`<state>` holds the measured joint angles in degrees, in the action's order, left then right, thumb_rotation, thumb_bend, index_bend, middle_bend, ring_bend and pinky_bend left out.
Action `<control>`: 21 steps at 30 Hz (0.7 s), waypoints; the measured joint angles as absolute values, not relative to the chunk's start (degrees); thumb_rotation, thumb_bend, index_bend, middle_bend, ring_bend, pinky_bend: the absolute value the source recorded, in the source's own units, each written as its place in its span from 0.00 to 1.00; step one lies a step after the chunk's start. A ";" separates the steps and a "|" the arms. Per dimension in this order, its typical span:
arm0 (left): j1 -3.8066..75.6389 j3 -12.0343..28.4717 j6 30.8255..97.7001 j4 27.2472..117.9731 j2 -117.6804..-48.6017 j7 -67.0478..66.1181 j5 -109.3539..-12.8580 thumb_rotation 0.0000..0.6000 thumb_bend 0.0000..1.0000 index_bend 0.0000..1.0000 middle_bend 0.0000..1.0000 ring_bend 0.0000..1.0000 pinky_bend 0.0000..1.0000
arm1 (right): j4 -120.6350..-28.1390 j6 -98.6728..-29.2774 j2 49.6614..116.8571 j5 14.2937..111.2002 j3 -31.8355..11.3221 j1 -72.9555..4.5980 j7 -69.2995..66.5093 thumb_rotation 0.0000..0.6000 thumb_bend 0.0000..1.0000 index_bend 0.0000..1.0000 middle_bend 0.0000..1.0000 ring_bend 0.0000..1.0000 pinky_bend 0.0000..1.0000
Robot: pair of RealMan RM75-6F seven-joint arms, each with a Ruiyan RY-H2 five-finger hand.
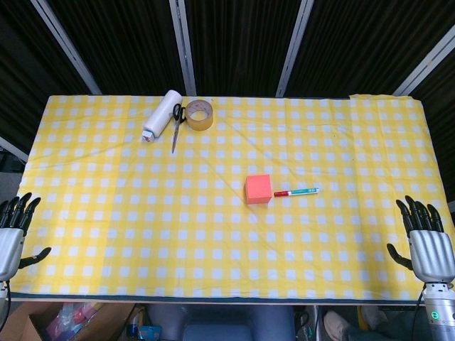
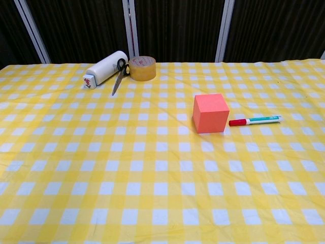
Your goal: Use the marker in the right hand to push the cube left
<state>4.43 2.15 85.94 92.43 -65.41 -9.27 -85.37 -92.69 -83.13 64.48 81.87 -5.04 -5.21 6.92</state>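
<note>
We list the cube (image 1: 259, 189) mid-surface, the marker (image 1: 296, 192) just to its right, red cap toward it, so well placed for a leftward push. Our right hand (image 1: 426, 245) and left hand (image 1: 13, 234) rest empty, fingers apart, at the near corners.

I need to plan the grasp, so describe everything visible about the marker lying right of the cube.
The slim white marker with teal print and a red cap lies flat on the yellow checked tablecloth, cap pointing left toward the orange-red cube and close beside it; contact unclear. No hand touches it.
</note>
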 measured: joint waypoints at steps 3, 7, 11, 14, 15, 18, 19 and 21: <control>4.55 2.18 85.79 92.44 -65.46 -9.33 -85.38 1.00 0.00 0.00 0.00 0.00 0.00 | -92.54 -83.16 64.46 81.81 -5.06 -5.17 6.85 1.00 0.33 0.00 0.00 0.00 0.00; 4.69 2.11 85.74 92.50 -65.51 -9.50 -85.78 1.00 0.00 0.00 0.00 0.00 0.00 | -92.51 -83.28 64.34 81.71 -5.05 -5.02 6.59 1.00 0.33 0.00 0.00 0.00 0.00; 4.82 1.96 85.81 92.50 -65.58 -9.60 -86.36 1.00 0.00 0.00 0.00 0.00 0.00 | -92.64 -83.45 64.12 81.64 -5.07 -4.82 5.74 1.00 0.33 0.00 0.00 0.00 0.00; 4.94 2.01 85.49 92.50 -65.56 -9.24 -86.13 1.00 0.00 0.00 0.00 0.00 0.00 | -93.11 -83.21 64.01 81.56 -5.20 -4.93 4.87 1.00 0.33 0.00 0.00 0.00 0.00; 4.99 2.02 85.36 92.52 -65.52 -9.03 -86.07 1.00 0.00 0.00 0.00 0.00 0.00 | -93.39 -83.08 63.96 81.53 -5.31 -5.04 4.53 1.00 0.33 0.00 0.00 0.00 0.00; 5.21 1.99 84.91 92.61 -65.23 -8.33 -86.12 1.00 0.00 0.00 0.00 0.00 0.00 | -94.47 -82.46 63.84 81.36 -6.10 -5.88 3.82 1.00 0.33 0.04 0.00 0.00 0.00; 5.26 1.94 84.86 92.64 -65.16 -8.22 -86.25 1.00 0.00 0.00 0.00 0.00 0.00 | -94.71 -82.20 63.82 81.23 -6.40 -6.23 3.92 1.00 0.33 0.07 0.00 0.00 0.00; 5.33 1.82 84.81 92.65 -65.06 -8.12 -86.55 1.00 0.00 0.00 0.00 0.00 0.00 | -95.17 -81.23 63.87 80.71 -7.13 -7.21 4.49 1.00 0.33 0.10 0.00 0.00 0.00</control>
<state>5.33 1.82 84.81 92.65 -65.06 -8.12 -86.55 -95.17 -81.23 63.87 80.71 -7.13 -7.21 4.49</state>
